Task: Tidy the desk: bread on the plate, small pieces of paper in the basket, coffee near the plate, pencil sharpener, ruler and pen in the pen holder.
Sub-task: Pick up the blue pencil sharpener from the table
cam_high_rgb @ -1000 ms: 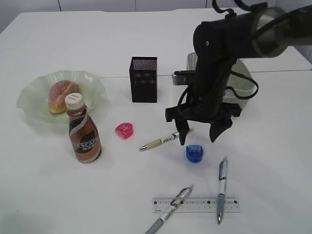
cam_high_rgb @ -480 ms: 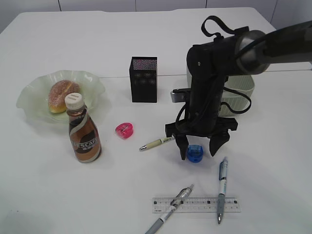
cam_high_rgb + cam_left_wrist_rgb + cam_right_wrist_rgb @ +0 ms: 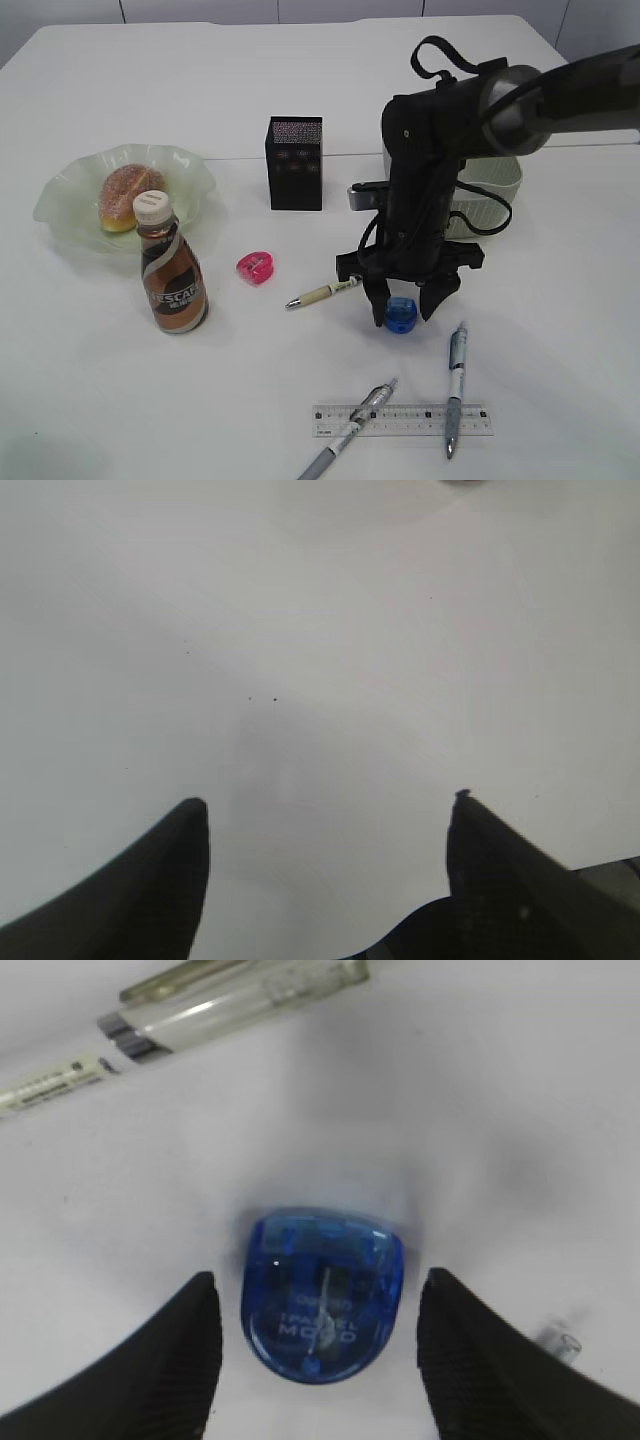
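1. The right gripper [image 3: 403, 299] hangs low over the white desk [image 3: 90, 400], its two dark fingers [image 3: 170, 1360] spread either side of the blue pencil sharpener [image 3: 401, 315], which lies flat between them with a gap showing on each side; nothing is grasped yet.

2. The left gripper [image 3: 325, 815] is out of the exterior view; its own camera shows its fingers [image 3: 150, 880] apart over bare tabletop, holding nothing.

3. Already in place, by the look of it: the bread [image 3: 128, 193] sits on the green plate [image 3: 65, 195] and the coffee [image 3: 170, 265] stands just beside it.

4. Still loose: a pink crumpled piece of paper, a cream pen [image 3: 325, 291] near the right gripper, and, at the near edge, the ruler [image 3: 420, 420] with two more pens lying across it, a grey pen [image 3: 352, 432] and a blue-grey pen [image 3: 455, 385].

5. The black pen holder [image 3: 295, 163] stands well apart from the blue sharpener; the basket [image 3: 495, 185] is partly hidden behind the arm.

6. Risks from here (a judgement only): the sharpener is small, smooth and rounded, so an off-centre close could squirt it sideways across the desk. A low pinch may scrape the tabletop. The cream pen's back end lies near the left-hand finger and could get nudged.
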You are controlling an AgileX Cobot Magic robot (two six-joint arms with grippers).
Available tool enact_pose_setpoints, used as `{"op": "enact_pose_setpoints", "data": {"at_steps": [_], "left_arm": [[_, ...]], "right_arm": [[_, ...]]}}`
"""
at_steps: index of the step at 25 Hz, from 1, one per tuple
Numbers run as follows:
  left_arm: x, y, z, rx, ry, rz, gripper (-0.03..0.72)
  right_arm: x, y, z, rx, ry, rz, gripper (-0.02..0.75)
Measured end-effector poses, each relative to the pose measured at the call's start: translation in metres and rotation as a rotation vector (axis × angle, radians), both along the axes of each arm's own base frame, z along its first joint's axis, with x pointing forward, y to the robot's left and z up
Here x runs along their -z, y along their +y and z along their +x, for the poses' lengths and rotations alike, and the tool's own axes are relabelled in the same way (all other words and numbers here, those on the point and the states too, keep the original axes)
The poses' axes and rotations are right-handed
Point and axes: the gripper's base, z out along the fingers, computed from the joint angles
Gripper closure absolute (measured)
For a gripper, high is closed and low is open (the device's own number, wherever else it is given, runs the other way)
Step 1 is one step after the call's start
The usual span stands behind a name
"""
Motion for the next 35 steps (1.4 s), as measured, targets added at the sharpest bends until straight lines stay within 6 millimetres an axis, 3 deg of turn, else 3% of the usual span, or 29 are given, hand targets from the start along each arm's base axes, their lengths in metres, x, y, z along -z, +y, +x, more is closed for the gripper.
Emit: {"op": "enact_pose_setpoints", "data": {"at_steps": [10, 20, 23, 30, 35], "left_arm": [[0.0, 0.0, 0.0, 0.0, 0.0, 0.0, 0.146], [0.0, 0.0, 0.0, 0.0, 0.0, 0.0, 0.146], [0.0, 0.0, 0.0, 0.0, 0.0, 0.0, 0.146], [0.0, -0.002, 0.0, -0.008, 0.002, -0.021, 0.146], [0.0, -0.002, -0.001, -0.009, 0.01, -0.028, 0.146]], "right_arm": [[0.007, 0.001, 0.0, 0.009, 0.018, 0.009, 0.412], [-0.001, 0.002, -0.001, -0.073, 0.048, 0.012, 0.416], [-0.022, 0.002, -0.003, -0.108, 0.013, 0.03, 0.416], [-0.104, -0.003, -0.001, -0.133, -0.251, 0.073, 0.416], [-0.143, -0.023, 0.019, -0.052, -0.42, 0.013, 0.416]]}}
